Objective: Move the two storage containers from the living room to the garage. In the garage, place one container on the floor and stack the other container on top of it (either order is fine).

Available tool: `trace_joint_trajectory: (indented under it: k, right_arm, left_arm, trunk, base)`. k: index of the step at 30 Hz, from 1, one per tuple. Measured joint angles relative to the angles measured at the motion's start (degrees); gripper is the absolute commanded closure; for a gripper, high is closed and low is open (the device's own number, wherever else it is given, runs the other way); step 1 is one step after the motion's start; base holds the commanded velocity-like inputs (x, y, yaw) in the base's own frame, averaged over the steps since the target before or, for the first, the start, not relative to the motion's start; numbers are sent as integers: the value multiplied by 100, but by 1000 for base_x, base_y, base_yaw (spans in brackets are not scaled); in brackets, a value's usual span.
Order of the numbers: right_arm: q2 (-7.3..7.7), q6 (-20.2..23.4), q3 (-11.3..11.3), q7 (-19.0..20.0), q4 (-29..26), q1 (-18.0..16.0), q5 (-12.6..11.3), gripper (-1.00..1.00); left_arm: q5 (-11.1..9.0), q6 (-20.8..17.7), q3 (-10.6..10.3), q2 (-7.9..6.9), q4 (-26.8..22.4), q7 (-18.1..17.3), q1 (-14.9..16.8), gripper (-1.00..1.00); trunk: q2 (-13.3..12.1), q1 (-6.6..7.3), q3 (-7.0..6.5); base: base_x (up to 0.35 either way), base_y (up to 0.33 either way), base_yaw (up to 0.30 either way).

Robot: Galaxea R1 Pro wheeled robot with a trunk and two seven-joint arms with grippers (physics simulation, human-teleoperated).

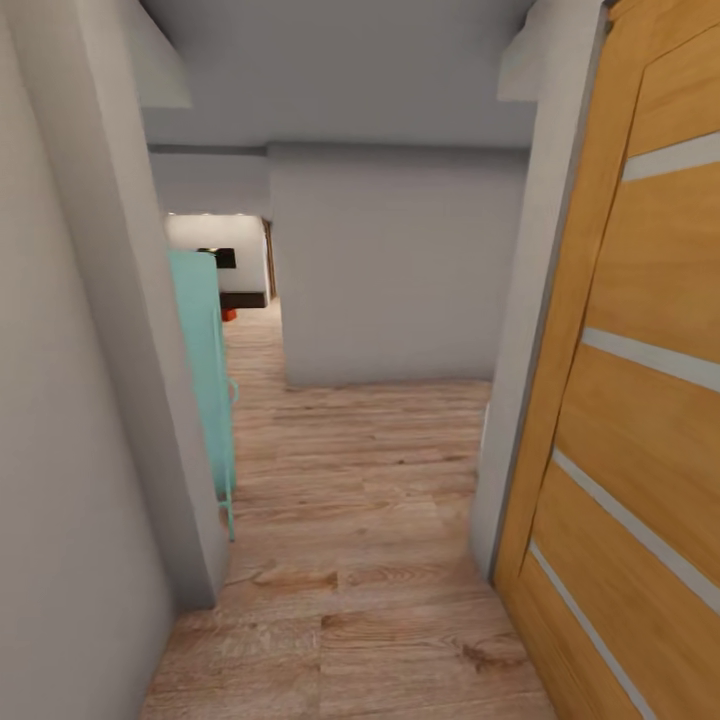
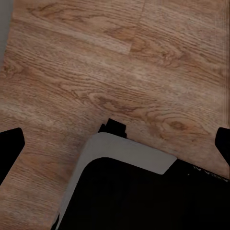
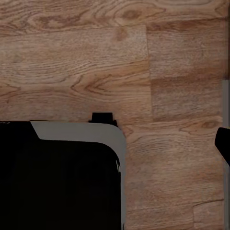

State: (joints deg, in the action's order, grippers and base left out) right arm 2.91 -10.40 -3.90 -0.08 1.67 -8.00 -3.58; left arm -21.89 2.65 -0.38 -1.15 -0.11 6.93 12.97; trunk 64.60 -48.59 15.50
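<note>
Corridor with a wood-plank floor. A grey wall stands at near left; an orange-brown slatted wooden door stands at near right. A teal cabinet sits against the left wall, partly hidden behind the wall's corner. A grey partition wall closes the far middle.

To the far left of the partition, an opening gives onto the living room, where a black TV hangs above a low dark cabinet. A small orange-red object, possibly a storage container, lies on the floor there; too small to confirm.

Left wrist view: dark fingers at both frame edges, spread wide apart, over the robot's grey-and-black base. Right wrist view: one dark finger at the edge; spread cannot be determined.
</note>
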Motion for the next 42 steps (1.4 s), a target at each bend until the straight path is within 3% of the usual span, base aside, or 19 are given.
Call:
trace_joint_trajectory:
  k: [21,42]
  right_arm:
    - [6,2,3,0,0,-1,-2,-100]
    - [9,-2,0,0,0,0,0,-100]
  left_arm:
    - [0,1,1,-18,0,1,0,-100]
    - [0,1,0,-9,0,1,0,-100]
  trunk:
    - [0,0,0]
    - [0,0,0]
  base:
    - [322,-18,81]
    - [322,0,3]
